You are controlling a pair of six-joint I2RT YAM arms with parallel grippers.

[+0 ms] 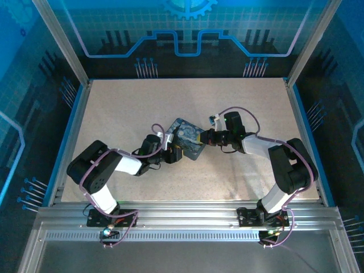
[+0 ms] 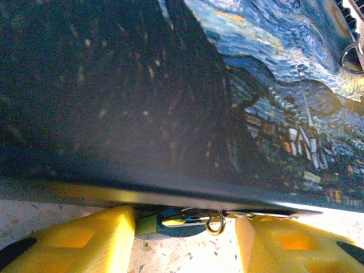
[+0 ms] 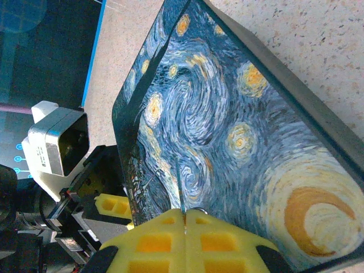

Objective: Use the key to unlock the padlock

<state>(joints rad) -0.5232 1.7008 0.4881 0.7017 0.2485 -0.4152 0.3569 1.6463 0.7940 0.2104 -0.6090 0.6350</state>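
**A:** Where is the padlock?

**B:** Bottom centre of the left wrist view; the padlock (image 2: 179, 223) lies on the tabletop (image 2: 187, 259) just under the lower edge of the painted tin (image 2: 273, 114), between the yellow fingers (image 2: 96, 242) of the left tool (image 2: 185, 234); it sits close to the lower-left finger, with a gap to the lower-right one; a metal ring (image 2: 215, 223) shows at its right end.

**A:** So that tool is released?

**B:** Yes; its fingers stand apart and clamp nothing.

**A:** And the right tool?

**B:** The right tool (image 3: 183, 219) is clenched at the bottom centre of its own view; the key (image 3: 180, 190), a thin sliver, sticks up from between the fingers, across the tin's painted face.

**A:** From above?

**B:** The tin is mid-tabletop; the left tool is at its lower-left edge, the right tool at its right edge.
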